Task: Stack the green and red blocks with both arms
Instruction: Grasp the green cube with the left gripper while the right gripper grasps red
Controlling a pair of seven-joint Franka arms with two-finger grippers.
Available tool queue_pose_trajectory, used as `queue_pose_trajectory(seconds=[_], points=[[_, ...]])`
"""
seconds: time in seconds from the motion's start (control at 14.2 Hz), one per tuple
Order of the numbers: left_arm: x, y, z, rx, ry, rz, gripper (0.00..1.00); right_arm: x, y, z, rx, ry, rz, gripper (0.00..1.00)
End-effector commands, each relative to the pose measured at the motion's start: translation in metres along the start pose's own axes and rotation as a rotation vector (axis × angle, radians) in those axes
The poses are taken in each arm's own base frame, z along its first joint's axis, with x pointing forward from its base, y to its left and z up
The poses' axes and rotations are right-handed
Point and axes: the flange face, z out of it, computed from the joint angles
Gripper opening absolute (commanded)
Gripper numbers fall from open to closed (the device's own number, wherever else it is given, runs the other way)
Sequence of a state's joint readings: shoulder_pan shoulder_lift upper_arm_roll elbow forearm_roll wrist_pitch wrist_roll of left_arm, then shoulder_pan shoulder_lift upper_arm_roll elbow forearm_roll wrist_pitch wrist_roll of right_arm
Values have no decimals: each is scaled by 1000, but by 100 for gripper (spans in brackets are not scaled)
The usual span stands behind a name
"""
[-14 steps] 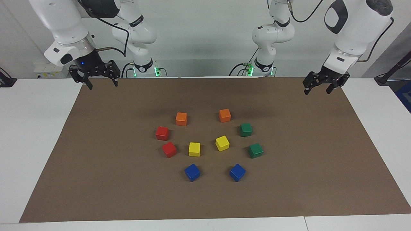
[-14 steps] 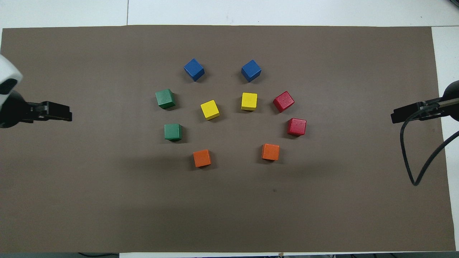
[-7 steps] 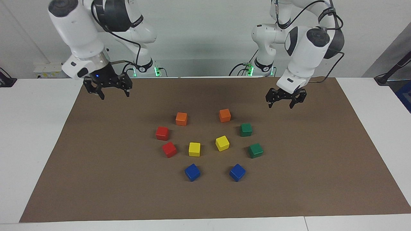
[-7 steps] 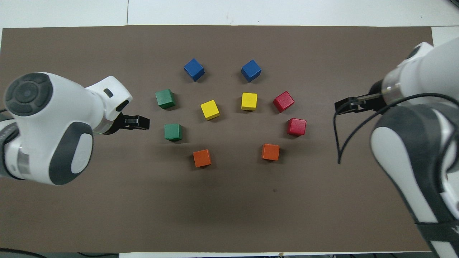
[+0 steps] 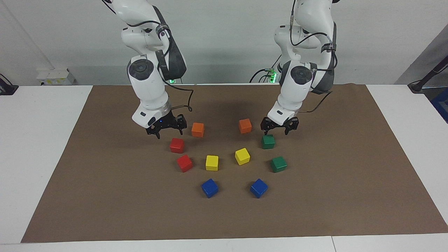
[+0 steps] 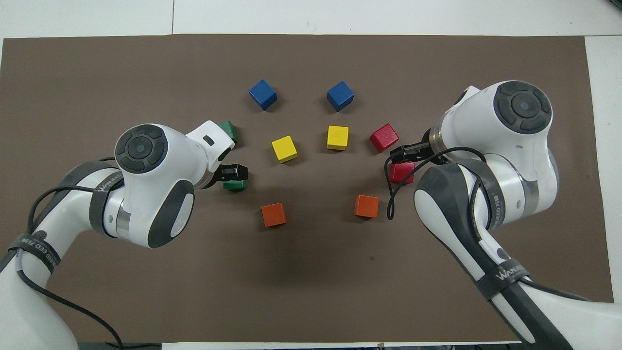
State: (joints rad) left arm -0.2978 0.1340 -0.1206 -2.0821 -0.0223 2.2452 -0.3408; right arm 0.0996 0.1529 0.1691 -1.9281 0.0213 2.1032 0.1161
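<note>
A: Facing view: right pincer (image 5: 167, 133) hangs wide and empty over the nearer red block (image 5: 177, 145); left pincer (image 5: 279, 130) hangs wide and empty over the nearer green block (image 5: 268, 141). Second red block (image 5: 184, 163) sits at 5 o'clock of the first, second green block (image 5: 279, 164) at 5 o'clock of its mate.

B: Risks?

A: Orange cubes (image 5: 197, 129) (image 5: 245, 125) sit near each pincer; a spread finger could likely clip one on descent. Yellow cubes (image 5: 211, 162) crowd the middle.

B: Room?

A: Brown mat (image 5: 105, 196) lies bare from 3 round to 9 o'clock of the ring; counter (image 5: 38, 140) edges well apart.
</note>
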Motion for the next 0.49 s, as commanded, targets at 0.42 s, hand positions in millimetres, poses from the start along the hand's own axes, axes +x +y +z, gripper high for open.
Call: queue_pose_trajectory(seconds=[0.42], points=[[-5, 27, 62, 4, -11, -27, 99, -26, -15, 57, 4, 11, 83, 97]])
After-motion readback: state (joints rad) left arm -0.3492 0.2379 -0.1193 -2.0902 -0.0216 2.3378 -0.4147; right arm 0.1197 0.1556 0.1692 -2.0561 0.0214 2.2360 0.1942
